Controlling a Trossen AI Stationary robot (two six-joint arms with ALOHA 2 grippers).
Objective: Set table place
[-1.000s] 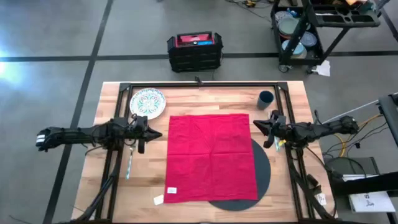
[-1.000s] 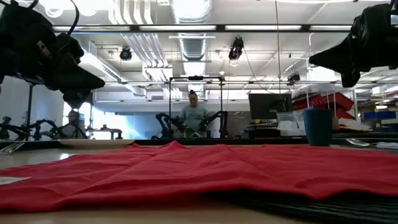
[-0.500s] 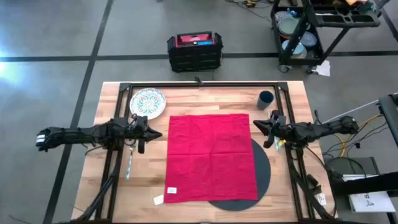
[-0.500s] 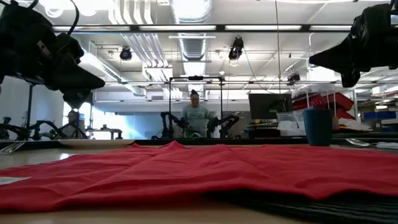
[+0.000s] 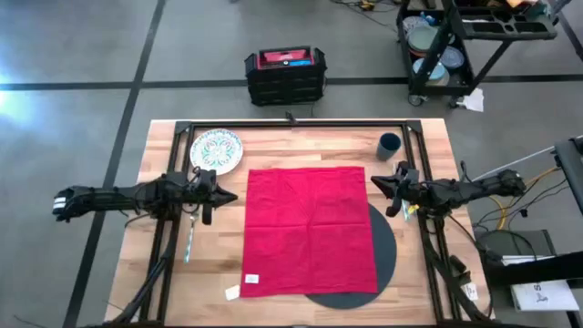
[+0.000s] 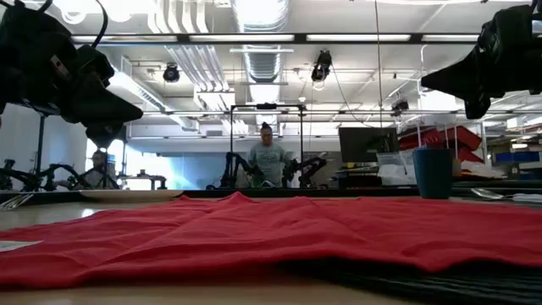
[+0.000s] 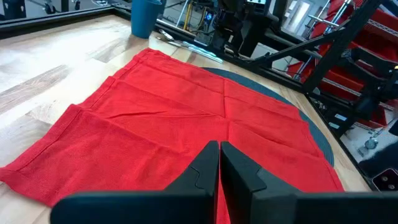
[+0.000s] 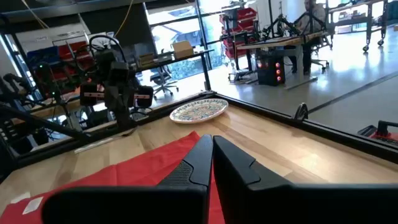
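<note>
The napkin [image 5: 310,230] lies spread flat in the middle of the surface [image 5: 273,146], a red square that covers most of the round dark mat [image 5: 387,246]; only the mat's rim shows, past the napkin's right and near edges. My two hands hang on either side of it, each pointing inward at the cloth. My left hand [image 5: 228,196] hovers just off the napkin's left edge, fingers pressed together on nothing, as my left wrist view shows. My right hand [image 5: 375,182] hovers at the napkin's upper right corner, likewise clenched and empty.

What matters for the next move, as I judge it, is which piece sits on whose side. The patterned plate [image 5: 216,148] rests at the far left of the surface, just beyond my left hand and well apart from my right, so it falls to the left arm. The blue cup [image 5: 390,145] stands upright at the far right, just beyond my right hand, so that arm is the nearer one. A slim utensil [image 5: 190,239], which I cannot identify, lies under my left arm, its long axis running from near to far, parallel to the napkin's left edge. More cutlery [image 7: 186,43] glints near the cup in my left wrist view.

The place is far from set: napkin unfolded, plate and cup at the edges.
</note>
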